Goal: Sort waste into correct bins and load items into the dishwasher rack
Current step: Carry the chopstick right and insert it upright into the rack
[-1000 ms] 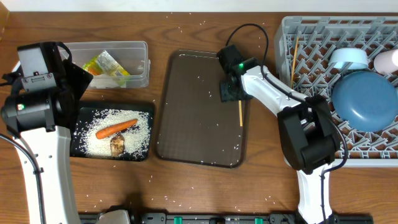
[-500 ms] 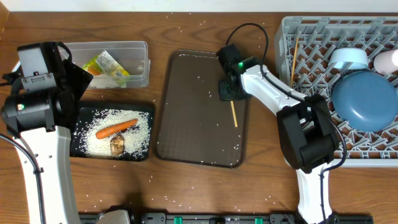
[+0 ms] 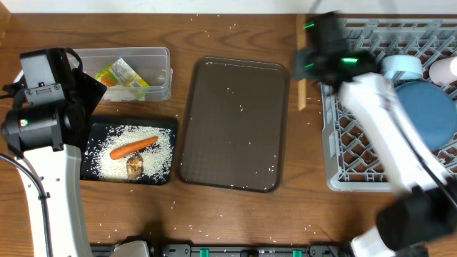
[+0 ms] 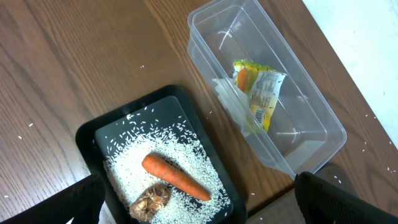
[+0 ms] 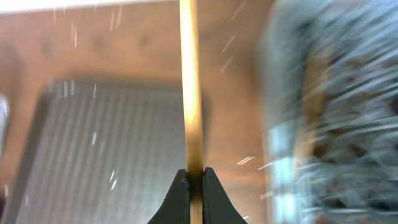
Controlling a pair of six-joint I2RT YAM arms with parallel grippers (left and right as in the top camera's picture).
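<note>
Pinching one wooden chopstick (image 5: 189,93) between its fingers, the right end effector (image 5: 194,180) hangs, blurred, at the left edge of the grey dishwasher rack (image 3: 333,158), beside the brown serving tray (image 3: 232,121). The left end effector (image 4: 199,213) stands spread wide above the black tray (image 4: 87,132), which holds the carrot (image 4: 174,177) and rice (image 4: 149,149).

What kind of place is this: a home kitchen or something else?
Probably a robot test bench staged for dish clearing, not a home kitchen: a grey dishwasher rack stands on a wooden table, with a black tray of rice and a carrot.
</note>
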